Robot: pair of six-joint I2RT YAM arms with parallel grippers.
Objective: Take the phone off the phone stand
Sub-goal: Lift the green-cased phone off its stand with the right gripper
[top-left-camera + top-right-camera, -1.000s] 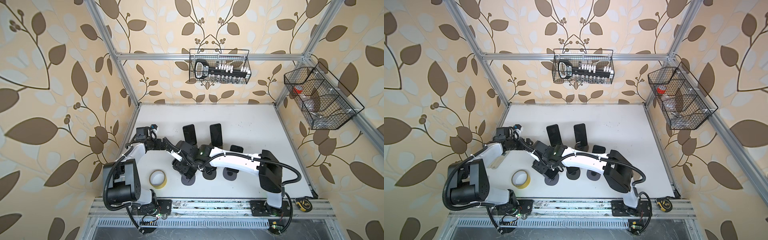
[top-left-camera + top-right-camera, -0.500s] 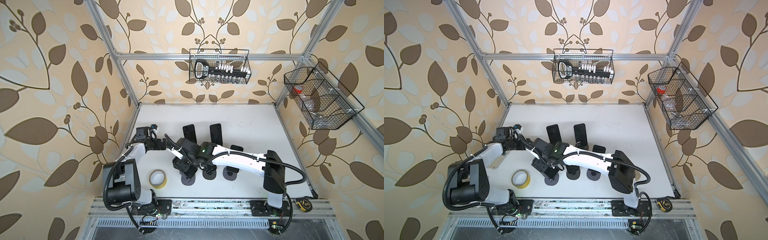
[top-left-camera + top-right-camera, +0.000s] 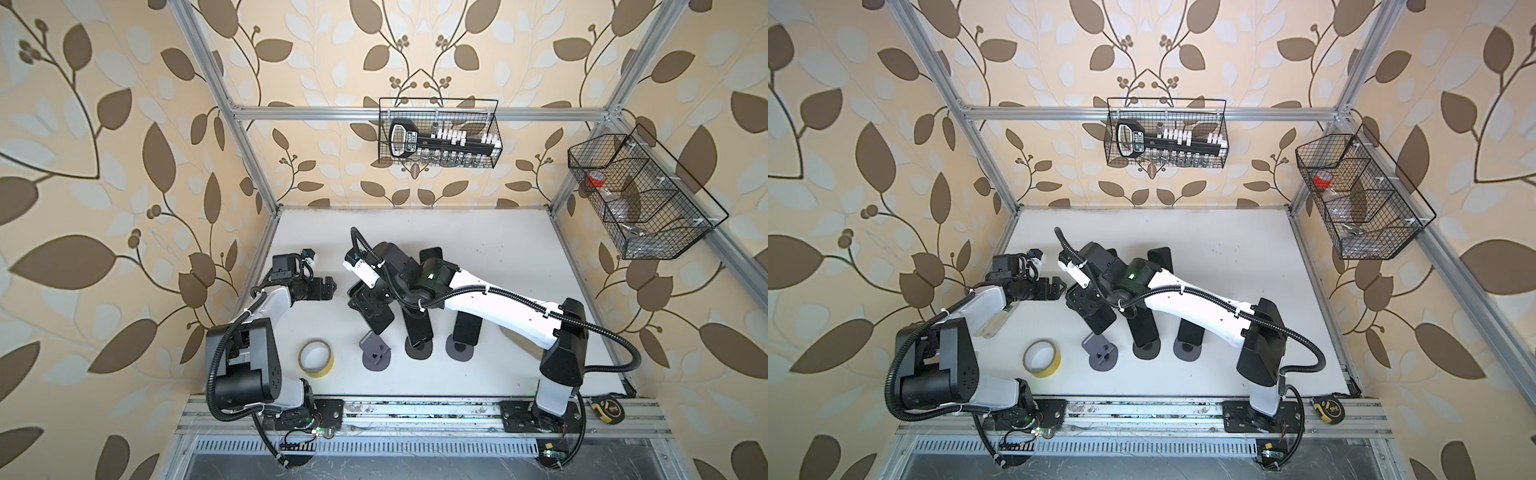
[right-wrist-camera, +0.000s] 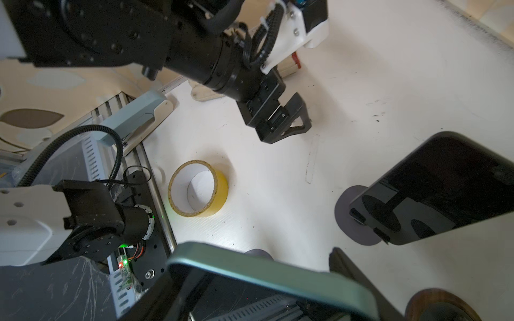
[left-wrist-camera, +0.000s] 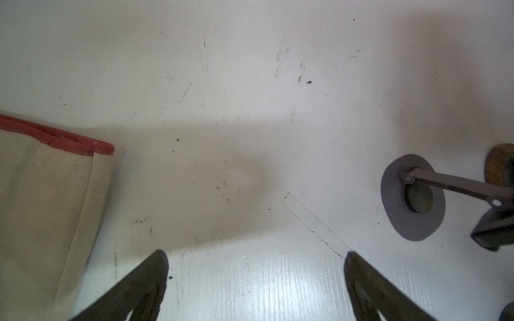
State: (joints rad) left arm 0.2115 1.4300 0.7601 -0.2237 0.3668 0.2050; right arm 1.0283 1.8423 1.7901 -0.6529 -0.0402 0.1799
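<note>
**Hidden / unclear**
- In both top views the right gripper (image 3: 369, 305) covers the upper part of the dark phone with a teal rim (image 3: 380, 322), so its fingertips cannot be seen there.
- Back row, behind the round-based grey phone stand (image 3: 376, 355): the top of a back-row black phone (image 3: 432, 255) pokes out past the right arm. A dark shape next to it cannot be told apart from the wrist.
- A brown round object (image 5: 500, 164) is cut off at the frame edge and cannot be identified.

**View differences**
- Right wrist view: the teal-rimmed phone crosses the foreground with a dark finger (image 4: 346, 264) against its side. The fingers are clamped on the phone.
- Top views: the phone hangs tilted, just behind and above the grey stand and apart from it. The stand's cradle is empty.
- Left wrist view: the left gripper (image 5: 256, 259) has its fingers spread wide with nothing between them, over the bare white table (image 5: 250, 111). The same view shows a beige cloth with a red hem (image 5: 47, 208) and a back-row grey stand's base and arm.
- The top views place this gripper behind the empty stand on the left-arm side, apart from the phone.

**Counts**
- Front-row stands: 3. One is the empty grey stand. The first black phone (image 3: 419, 326) sits on the stand just beside it on the right-arm side, and a second black phone (image 3: 467, 328) is on the one beyond.
- Phones: at least 4.
- Yellow tape roll (image 3: 316, 358): 1, near the stand on the left-arm side.
- Black wire baskets: 2, a back-wall basket (image 3: 438, 133) and a side-wall basket (image 3: 640, 199).
</note>
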